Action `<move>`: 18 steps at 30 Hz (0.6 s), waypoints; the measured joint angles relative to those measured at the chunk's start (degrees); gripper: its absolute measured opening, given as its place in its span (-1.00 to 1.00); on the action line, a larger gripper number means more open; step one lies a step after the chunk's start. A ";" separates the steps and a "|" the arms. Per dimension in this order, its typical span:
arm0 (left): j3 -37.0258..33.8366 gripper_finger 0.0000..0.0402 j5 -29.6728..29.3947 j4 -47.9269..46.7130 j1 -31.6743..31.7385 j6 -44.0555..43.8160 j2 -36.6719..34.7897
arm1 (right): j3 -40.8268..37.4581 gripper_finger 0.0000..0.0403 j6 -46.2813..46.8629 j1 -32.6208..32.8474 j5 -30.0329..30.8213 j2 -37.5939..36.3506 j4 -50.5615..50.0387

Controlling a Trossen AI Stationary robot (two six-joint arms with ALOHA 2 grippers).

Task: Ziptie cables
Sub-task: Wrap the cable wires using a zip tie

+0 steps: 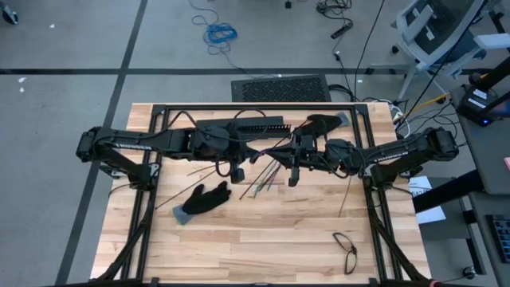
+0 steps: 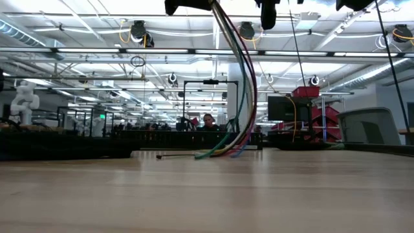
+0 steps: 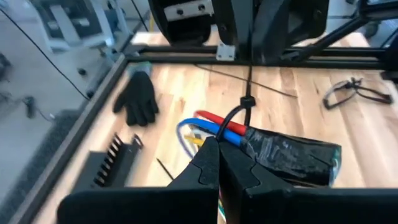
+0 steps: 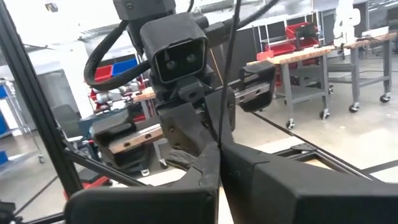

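While both arms meet mid-counter (image 1: 239, 239), the cables (image 2: 236, 84) hang in a bundle, ends trailing on the wood. Left end effector (image 3: 217, 163) is clenched on the cables; right end effector (image 4: 219, 163) is clenched, prob. pinching a thin black ziptie (image 3: 248, 74). Black glove (image 1: 204, 199) lies nearby.

Black glove (image 1: 203, 199) on table (image 1: 263, 239); eyeglasses (image 1: 346, 245) near corner; slotted bar (image 1: 259, 125) at far edge.
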 joint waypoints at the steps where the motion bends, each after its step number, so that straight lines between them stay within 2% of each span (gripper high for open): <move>1: 0.01 -1.00 0.76 -0.89 0.00 -1.21 0.00 | 0.00 -1.00 -0.30 -0.20 0.02 0.00 -0.13; 5: -0.01 -1.00 3.93 -1.74 -0.28 -6.09 -0.04 | -0.02 -1.00 -0.76 -0.99 -0.08 -0.31 -0.24; 13: -0.19 -1.00 4.40 -0.43 -0.74 -14.76 0.00 | 0.00 -1.00 -0.70 -1.71 1.12 -0.50 1.19; 18: -0.29 -1.00 -2.16 0.44 -0.29 -10.65 0.07 | 0.01 -1.00 -0.07 -1.81 2.32 -0.56 1.77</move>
